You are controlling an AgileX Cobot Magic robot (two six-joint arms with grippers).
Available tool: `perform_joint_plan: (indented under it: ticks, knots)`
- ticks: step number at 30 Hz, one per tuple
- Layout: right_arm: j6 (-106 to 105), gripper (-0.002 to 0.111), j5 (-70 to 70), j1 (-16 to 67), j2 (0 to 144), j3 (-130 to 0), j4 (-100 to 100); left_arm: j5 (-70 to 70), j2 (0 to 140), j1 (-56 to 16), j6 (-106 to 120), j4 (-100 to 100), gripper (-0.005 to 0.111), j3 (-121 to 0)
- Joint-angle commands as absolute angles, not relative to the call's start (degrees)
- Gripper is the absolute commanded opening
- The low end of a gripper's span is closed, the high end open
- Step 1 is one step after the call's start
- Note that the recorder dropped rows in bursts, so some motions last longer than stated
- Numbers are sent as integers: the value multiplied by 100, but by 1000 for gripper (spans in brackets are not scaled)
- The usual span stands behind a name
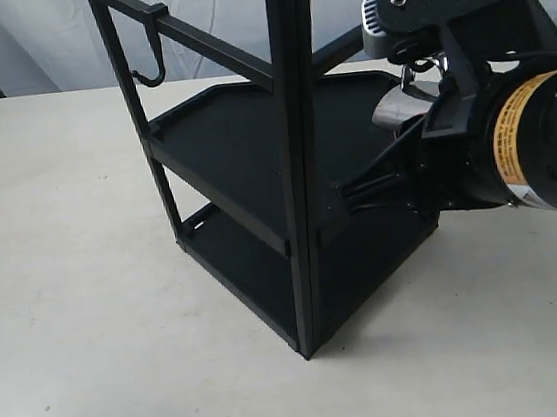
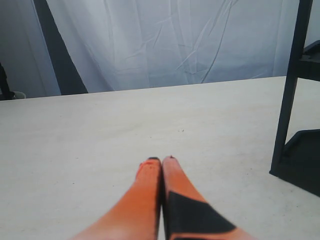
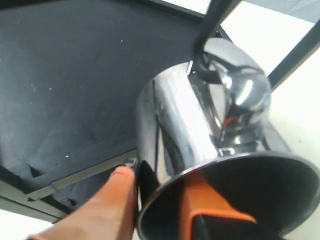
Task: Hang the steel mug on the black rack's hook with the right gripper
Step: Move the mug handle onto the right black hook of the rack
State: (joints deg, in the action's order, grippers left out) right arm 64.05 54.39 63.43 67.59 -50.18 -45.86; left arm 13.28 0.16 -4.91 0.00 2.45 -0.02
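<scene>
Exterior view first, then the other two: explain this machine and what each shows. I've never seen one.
It is a two-armed robot at a table. The exterior view looks on from outside: a black rack stands on the table, the right arm reaching in. The others come from wrist cameras. The left end effector is shut and empty over the table. The right end effector has one finger inside the steel mug and one outside; whether it grips, I cannot tell. The mug's handle looks threaded on a black hook.

We counted one steel mug (image 3: 200,125), one black rack (image 1: 294,166) with two trays (image 1: 220,140), one free hook (image 1: 153,60), and two grippers: left gripper (image 2: 161,162), right gripper (image 3: 160,187).
</scene>
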Motion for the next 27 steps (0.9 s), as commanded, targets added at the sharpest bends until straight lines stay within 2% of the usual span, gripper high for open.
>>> perform_joint_plan:
  ticks: [1,20,27]
  knots:
    - [6356,26,5459,6346,6769,-4995,-4582,1305,0,-523,0,265,2,0]
    - [6261,26,5689,6346,6697,-5060,-4164,1306,0,-523,0,243,2,0]
    - [6251,42,5657,6346,6697,-5060,-4159,1306,0,-523,0,243,2,0]
